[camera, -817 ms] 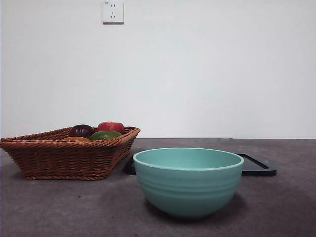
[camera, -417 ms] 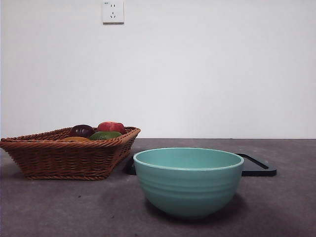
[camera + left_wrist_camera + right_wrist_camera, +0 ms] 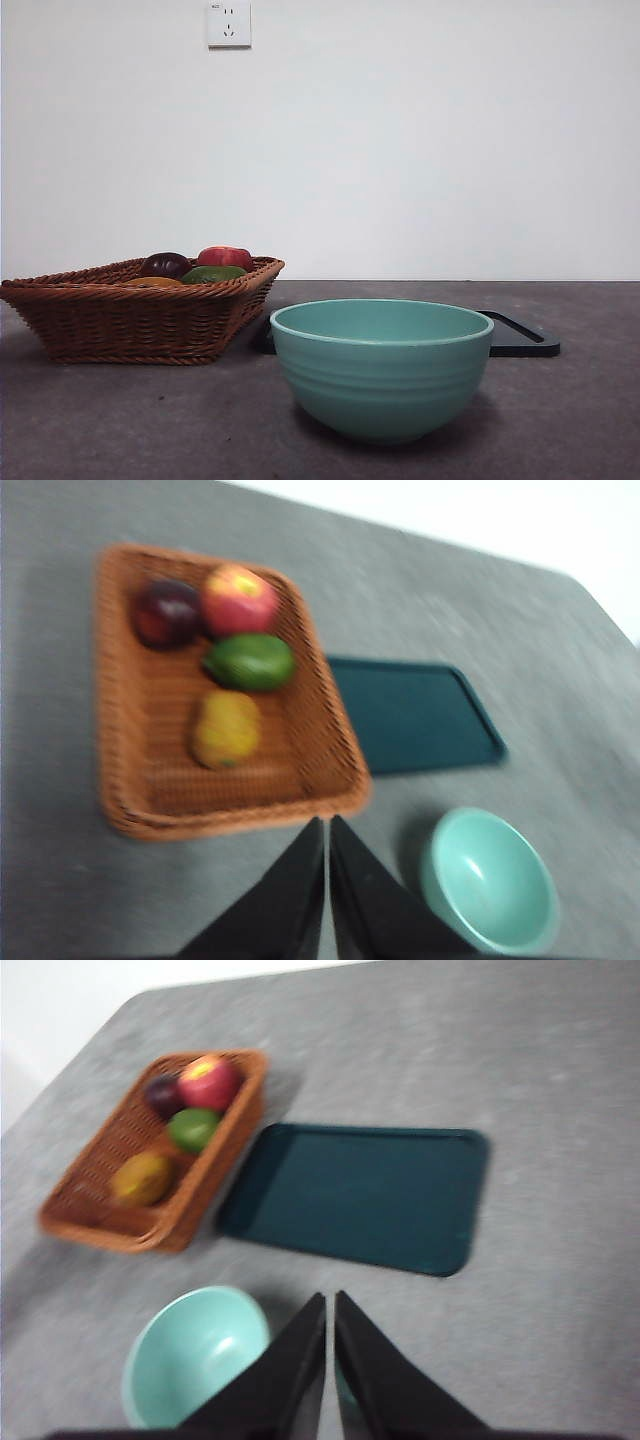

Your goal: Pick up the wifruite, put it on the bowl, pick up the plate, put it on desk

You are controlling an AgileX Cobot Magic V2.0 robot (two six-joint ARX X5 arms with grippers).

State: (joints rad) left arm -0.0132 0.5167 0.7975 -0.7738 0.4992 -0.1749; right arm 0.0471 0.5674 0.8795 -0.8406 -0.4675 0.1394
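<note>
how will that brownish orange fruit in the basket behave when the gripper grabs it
The wifruite looks oval and smooth-skinned, so it may slip or roll between narrow jaws. It lies right beside the green fruit in the wicker basket, so that one may crowd the grasp. Probably light for its size.

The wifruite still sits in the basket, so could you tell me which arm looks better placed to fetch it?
Probably the left: its gripper hangs shut just outside the basket holding the wifruite, while the right gripper hangs near the bowl.
</note>
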